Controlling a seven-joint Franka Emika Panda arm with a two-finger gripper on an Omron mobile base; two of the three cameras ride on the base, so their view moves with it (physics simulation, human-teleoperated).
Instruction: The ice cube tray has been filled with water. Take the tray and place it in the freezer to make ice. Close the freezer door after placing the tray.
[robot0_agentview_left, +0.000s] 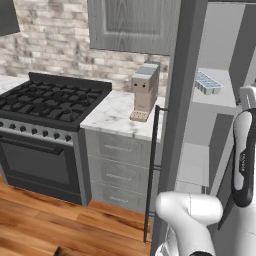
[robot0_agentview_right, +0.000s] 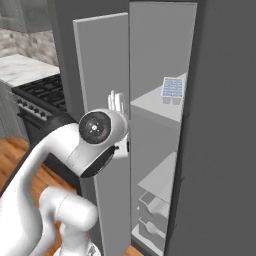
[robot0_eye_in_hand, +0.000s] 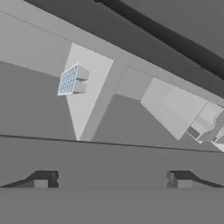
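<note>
A: Where did we see the flat white ice cube tray (robot0_agentview_left: 208, 83) with the little blue squares of water (robot0_agentview_right: 173, 88) in it?

B: It sat on a pale grey shelf (robot0_agentview_left: 216, 97) high up inside the tall dark grey freezer (robot0_agentview_right: 220, 125). It lay near the front edge of that shelf, and nothing was touching it. In the hand view we saw the tray far off, tipped sideways.

A: And the robot's two-finger gripper (robot0_eye_in_hand: 111, 179)?

B: Its two small dark fingertips (robot0_eye_in_hand: 42, 180) stood wide apart, with nothing between them. The gripper was well away from the tray and held nothing.

A: Was the tall narrow dark grey freezer door (robot0_agentview_left: 177, 125) open?

B: Yes, it stood open. In the left view we saw its thin edge and the long slim black bar handle (robot0_agentview_left: 152, 170) on it. In the right view we saw the pale grey inside of it, with the white arm (robot0_agentview_right: 95, 137) in front.

A: What else did we see?

B: A black stove (robot0_agentview_left: 42, 127) stood to the left. A white marble counter (robot0_agentview_left: 117, 114) lay between the stove and the freezer. A small grey and tan coffee machine (robot0_agentview_left: 145, 90) stood on that counter. Lower shelves and bins (robot0_agentview_right: 152, 212) showed inside the freezer.
</note>
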